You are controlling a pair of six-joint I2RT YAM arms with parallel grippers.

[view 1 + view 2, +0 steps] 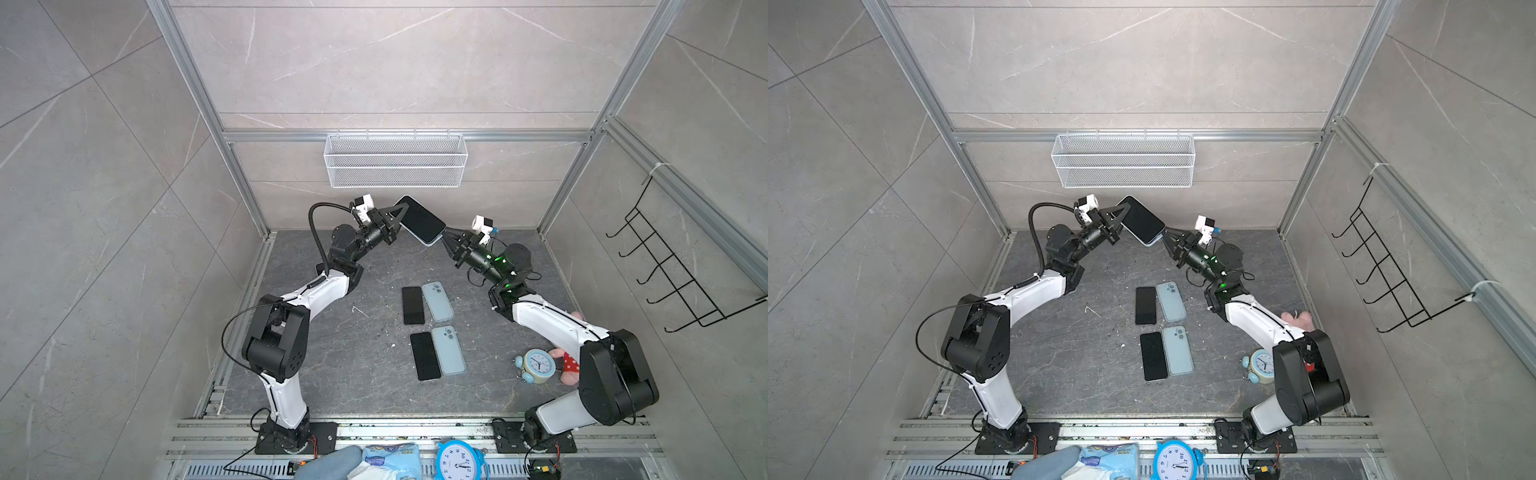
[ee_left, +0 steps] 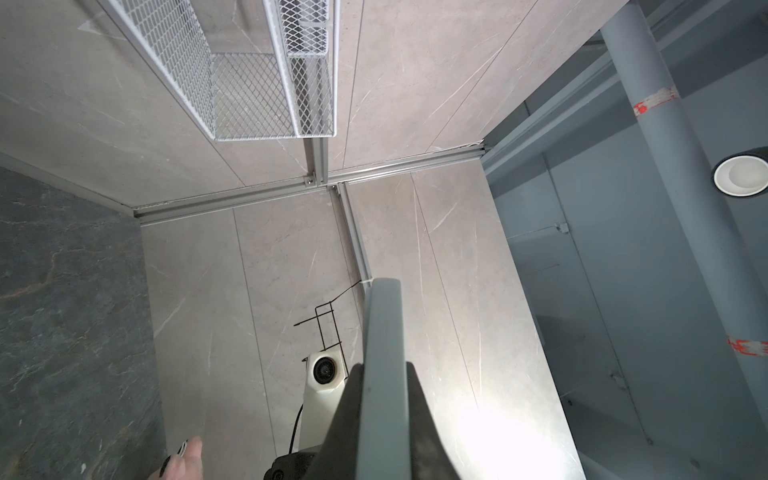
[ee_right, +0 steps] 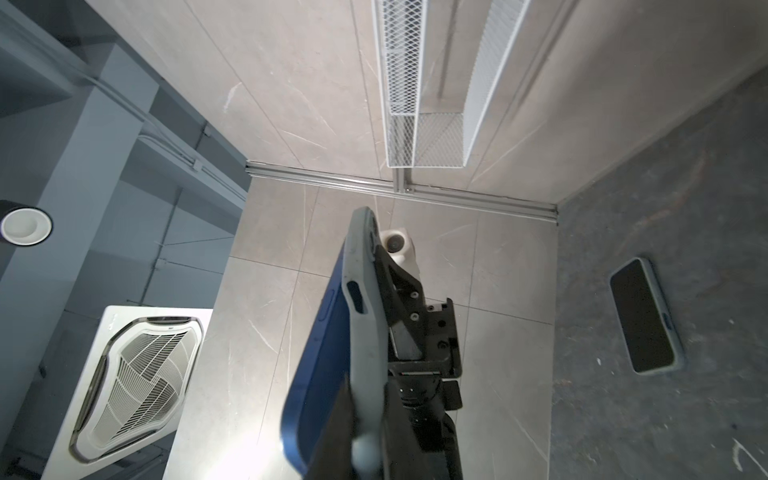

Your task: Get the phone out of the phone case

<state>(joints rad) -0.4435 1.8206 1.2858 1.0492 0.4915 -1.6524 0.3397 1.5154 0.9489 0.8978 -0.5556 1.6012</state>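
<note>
The phone (image 1: pixel 419 220) (image 1: pixel 1140 220), dark screen up, hangs in the air near the back wall in both top views, inside a light grey-blue phone case (image 1: pixel 432 242). My left gripper (image 1: pixel 397 216) (image 1: pixel 1119 216) is shut on its far-left end; in the left wrist view the case (image 2: pixel 382 332) runs edge-on between the gripper's (image 2: pixel 384 415) dark fingers (image 2: pixel 345 415). My right gripper (image 1: pixel 444 235) (image 1: pixel 1165 235) (image 3: pixel 365 432) is shut on the case's (image 3: pixel 361 332) near-right corner. There the blue phone (image 3: pixel 320 374) has come away from the case rim, with one finger (image 3: pixel 336 419) between them.
Two dark-screened phones (image 1: pixel 413 305) (image 1: pixel 424 355) lie mid-table beside two light-blue cases (image 1: pixel 437 301) (image 1: pixel 448 350). A white wire basket (image 1: pixel 395 160) hangs on the back wall. An alarm clock (image 1: pixel 538 365) and pink plush toy (image 1: pixel 567 370) sit by the right arm. A black wire rack (image 1: pixel 673 266) is on the right wall.
</note>
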